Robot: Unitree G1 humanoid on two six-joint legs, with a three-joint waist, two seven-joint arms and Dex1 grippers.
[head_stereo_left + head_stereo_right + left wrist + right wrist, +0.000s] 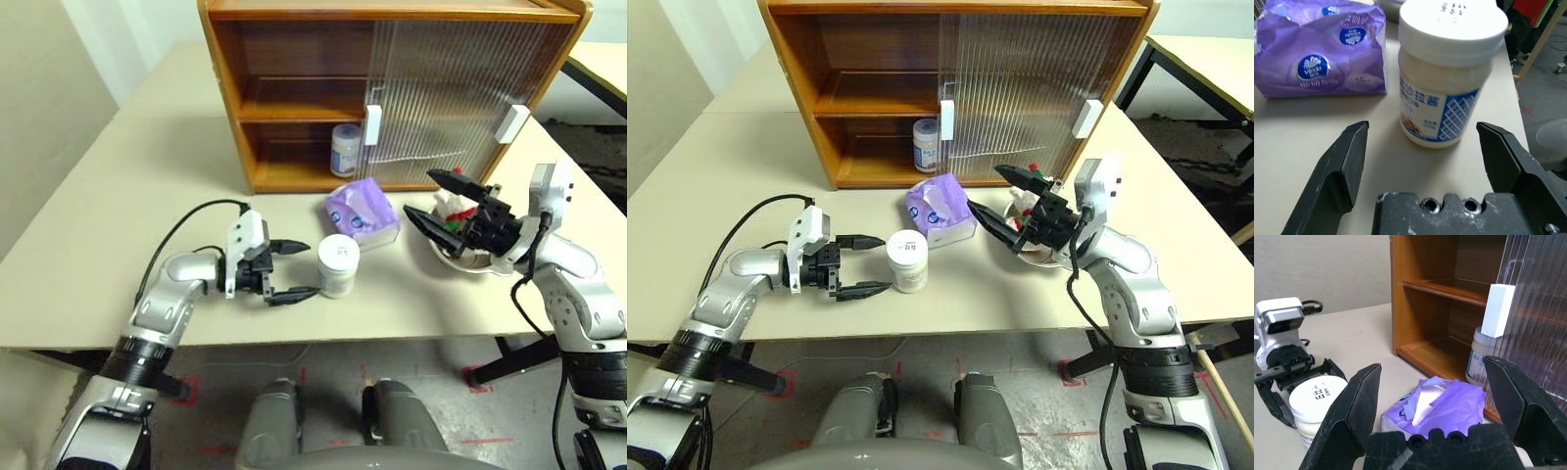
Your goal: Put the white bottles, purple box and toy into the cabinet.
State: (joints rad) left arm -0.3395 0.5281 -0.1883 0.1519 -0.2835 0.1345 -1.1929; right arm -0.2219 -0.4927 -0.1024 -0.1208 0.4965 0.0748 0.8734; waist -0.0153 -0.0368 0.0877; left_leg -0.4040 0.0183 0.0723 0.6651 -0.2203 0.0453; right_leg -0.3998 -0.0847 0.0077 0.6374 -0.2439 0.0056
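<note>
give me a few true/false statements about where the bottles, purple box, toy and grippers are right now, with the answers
1. One white bottle stands on the lower shelf of the cabinet. True.
2. The left gripper is shut on the white bottle on the table. False: its fingers are open, with the bottle just ahead of them.
3. The purple box is already inside the cabinet. False: it lies on the table in front of the cabinet.
4. The toy sits in a shallow bowl beside the right gripper. True.
5. The right gripper is open and holds nothing. True.
</note>
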